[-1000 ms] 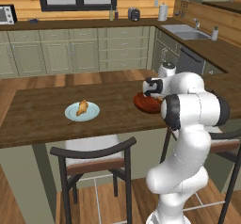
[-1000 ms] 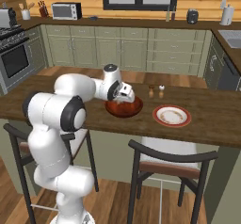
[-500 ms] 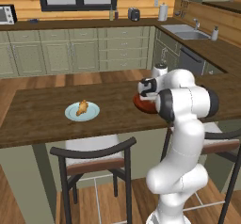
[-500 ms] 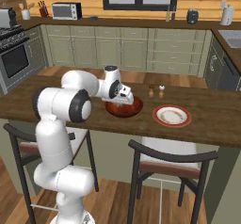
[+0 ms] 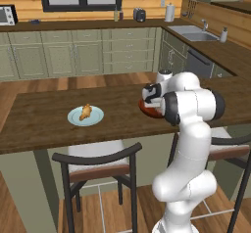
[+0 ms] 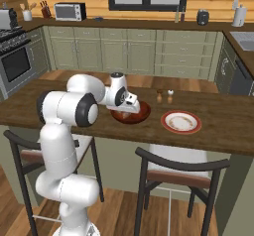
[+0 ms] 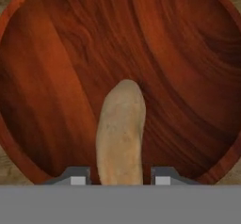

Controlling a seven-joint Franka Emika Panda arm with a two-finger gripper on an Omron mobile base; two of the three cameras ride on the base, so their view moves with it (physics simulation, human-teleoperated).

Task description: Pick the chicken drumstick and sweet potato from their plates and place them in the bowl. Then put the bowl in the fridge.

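In the left base view, the white arm's hand (image 5: pixel 150 96) hung low over the wide, glossy reddish-brown bowl (image 5: pixel 147 110) near the right end of the dark wooden counter (image 5: pixel 44 124), the arm hiding most of the bowl. Well apart to the left, the small golden-brown chicken drumstick (image 5: pixel 86 112) lay on the plain pale blue round plate (image 5: pixel 86 115). In the right base view, the hand (image 6: pixel 130 105) sat just above the bowl (image 6: pixel 131 113), which stood near the middle of the counter (image 6: pixel 228 131); just beside it to the right lay the white round plate with a red rim (image 6: pixel 181 122), bare of food, and behind, between bowl and plate, stood two small shakers (image 6: pixel 164 96). In the hand view, the camera looked straight down into the bowl (image 7: pixel 56 68), and the pale tan, elongated sweet potato (image 7: pixel 120 133) lay over its wood-grained bottom, its near end running down between the two finger tips (image 7: pixel 79 176). The tips stood narrowly apart, one on either side of the sweet potato; whether they pressed on it or stood just clear, I could not tell.
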